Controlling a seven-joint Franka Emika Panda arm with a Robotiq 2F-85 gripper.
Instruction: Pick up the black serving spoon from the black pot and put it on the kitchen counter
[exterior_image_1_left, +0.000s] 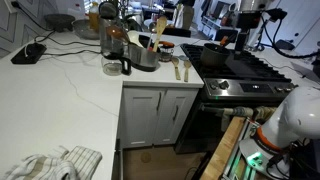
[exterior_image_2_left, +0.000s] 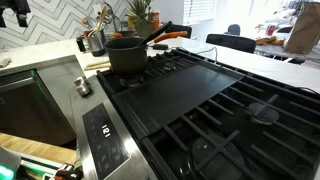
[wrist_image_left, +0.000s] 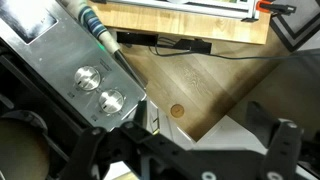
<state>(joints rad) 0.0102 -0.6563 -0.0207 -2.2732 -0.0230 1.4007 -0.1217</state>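
Note:
The black pot stands on the back of the black stove, and it also shows in an exterior view. A slim dark handle, seemingly the black serving spoon, sticks out over the pot's rim, just above an orange-tipped handle. The white kitchen counter stretches beside the stove. My arm is high in front of the stove, clear of the pot. In the wrist view my gripper is open and empty. It faces the wooden floor beside the stove's knob panel.
A steel container with wooden utensils and a glass jug stand on the counter near the stove. A cloth lies at the counter's front. The stove top has black grates. White cabinets are below.

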